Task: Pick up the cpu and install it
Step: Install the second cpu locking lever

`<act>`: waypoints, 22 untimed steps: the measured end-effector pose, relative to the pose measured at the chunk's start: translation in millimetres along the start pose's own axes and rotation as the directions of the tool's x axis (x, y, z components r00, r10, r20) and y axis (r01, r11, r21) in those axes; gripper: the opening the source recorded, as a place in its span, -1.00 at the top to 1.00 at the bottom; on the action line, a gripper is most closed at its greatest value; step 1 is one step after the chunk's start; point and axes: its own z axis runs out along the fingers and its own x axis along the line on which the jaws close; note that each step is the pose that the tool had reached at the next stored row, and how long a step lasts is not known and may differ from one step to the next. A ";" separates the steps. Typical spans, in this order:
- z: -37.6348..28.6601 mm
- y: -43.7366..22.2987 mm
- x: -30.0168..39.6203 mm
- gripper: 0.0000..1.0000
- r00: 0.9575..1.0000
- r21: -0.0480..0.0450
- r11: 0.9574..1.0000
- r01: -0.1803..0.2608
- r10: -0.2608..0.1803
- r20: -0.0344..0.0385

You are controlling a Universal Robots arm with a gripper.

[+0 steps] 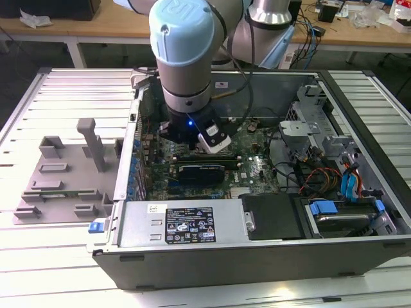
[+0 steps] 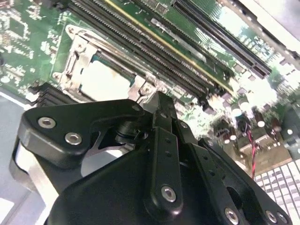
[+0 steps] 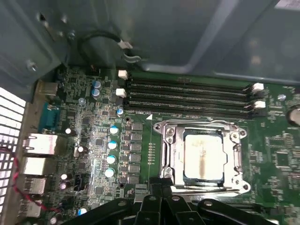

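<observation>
cpu (image 3: 202, 158) flat in socket (image 3: 168, 154), face up

Table (image 1: 38, 102) is ribbed silver metal slats, bright glare along the near edge. Grey moulded fixture tray (image 1: 64, 173) sits at the exterior view's left. Far side — wooden workbench (image 1: 96, 29) with white legs, crumpled white bag (image 1: 33, 19) at far left, cables and small clutter (image 1: 334, 16) at far right.

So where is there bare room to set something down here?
The ribbed metal tabletop beside the grey plastic fixture is bare. Inside the open grey computer case, around the silvery cpu under the black gripper, it is crowded.
</observation>
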 end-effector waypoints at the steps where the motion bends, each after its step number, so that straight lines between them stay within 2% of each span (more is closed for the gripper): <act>1: -6.4 1.6 -0.9 0.79 1.000 0.005 1.000 0.001 -0.001 -0.001; 2: -11.0 2.9 -1.5 0.79 1.000 0.012 1.000 0.001 -0.001 -0.001; 3: -13.0 3.6 -1.8 0.79 1.000 0.018 1.000 0.001 -0.001 -0.001; 4: -14.5 4.3 -2.1 0.79 1.000 0.028 1.000 0.002 -0.002 -0.002; 5: -15.6 6.0 -2.8 0.79 1.000 0.065 0.998 0.005 -0.004 -0.006; 6: -15.4 7.0 -3.0 0.79 1.000 0.087 0.996 0.006 -0.006 -0.007; 7: -15.2 8.2 -3.5 0.79 1.000 0.108 0.994 0.008 -0.007 -0.009; 8: -14.6 8.8 -8.2 0.79 1.000 0.117 0.993 0.009 -0.008 -0.010; 9: -14.0 8.5 -15.5 0.79 1.000 0.118 0.993 0.009 -0.008 -0.010; 10: -13.1 7.9 -26.8 0.79 1.000 0.119 0.993 0.009 -0.007 -0.011; 12: -12.1 8.1 -38.0 0.79 1.000 0.124 0.992 0.009 -0.007 -0.014; 14: -11.0 10.8 -41.8 0.79 1.000 0.129 0.992 0.009 -0.007 -0.015; 16: -9.0 18.3 -42.9 0.79 1.000 0.132 0.991 0.009 -0.007 -0.016; 19: -5.4 31.8 -43.9 0.79 1.000 0.134 0.991 0.009 -0.007 -0.016; 20: -3.6 38.4 -44.8 0.79 1.000 0.137 0.990 0.010 -0.008 -0.016; 21: -2.8 39.6 -49.7 0.79 1.000 0.141 0.990 0.010 -0.008 -0.016; 22: -2.6 39.8 -51.4 0.79 1.000 0.141 0.990 0.010 -0.008 -0.017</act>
